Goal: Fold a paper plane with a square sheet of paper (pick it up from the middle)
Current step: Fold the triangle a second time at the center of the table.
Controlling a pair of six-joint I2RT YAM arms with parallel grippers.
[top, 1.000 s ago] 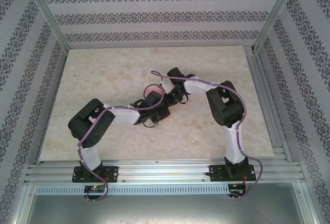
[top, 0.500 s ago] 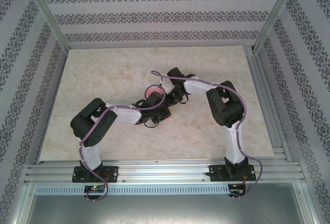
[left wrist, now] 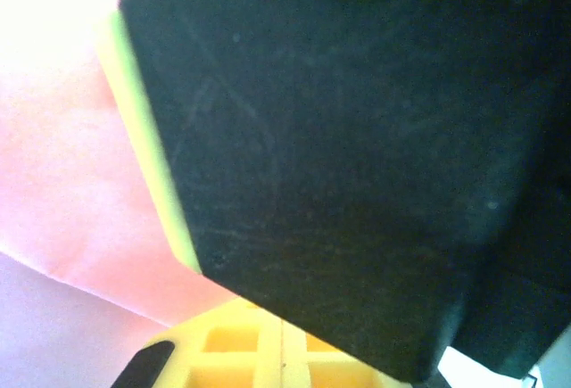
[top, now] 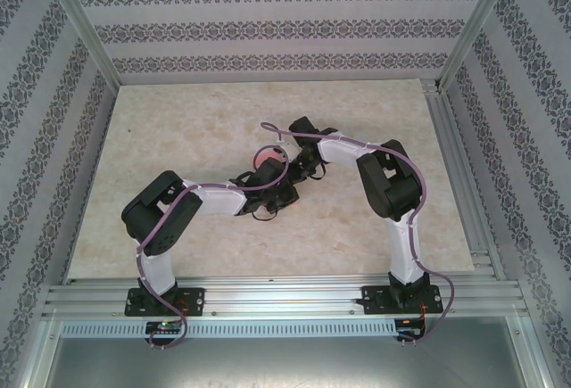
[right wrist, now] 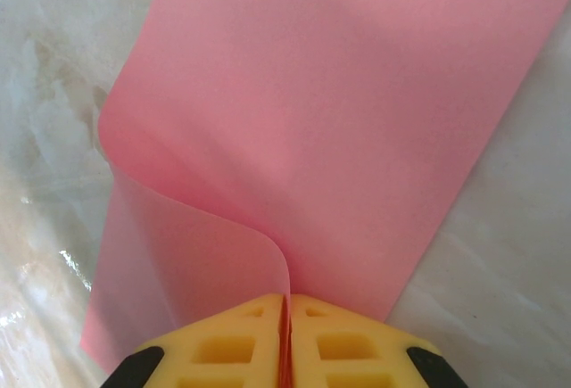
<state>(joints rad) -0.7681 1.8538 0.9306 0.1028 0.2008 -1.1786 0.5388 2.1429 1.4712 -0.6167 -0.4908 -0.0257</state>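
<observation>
Pink paper (right wrist: pixel 339 120), at the middle of the table (top: pixel 178 120), runs lengthwise straight out from the right gripper (right wrist: pixel 287 339), whose jaws clench its curled edge, while the left gripper (left wrist: pixel 281 357), also clenched, sits just beside, its hold unclear.

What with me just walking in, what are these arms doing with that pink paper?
A pink paper is being folded on the table. The right gripper is shut on its edge, where the paper curls up. The left gripper is shut too, beside the paper; whether it grips it cannot be told. What shows is a bent sheet, not a finished plane.
</observation>
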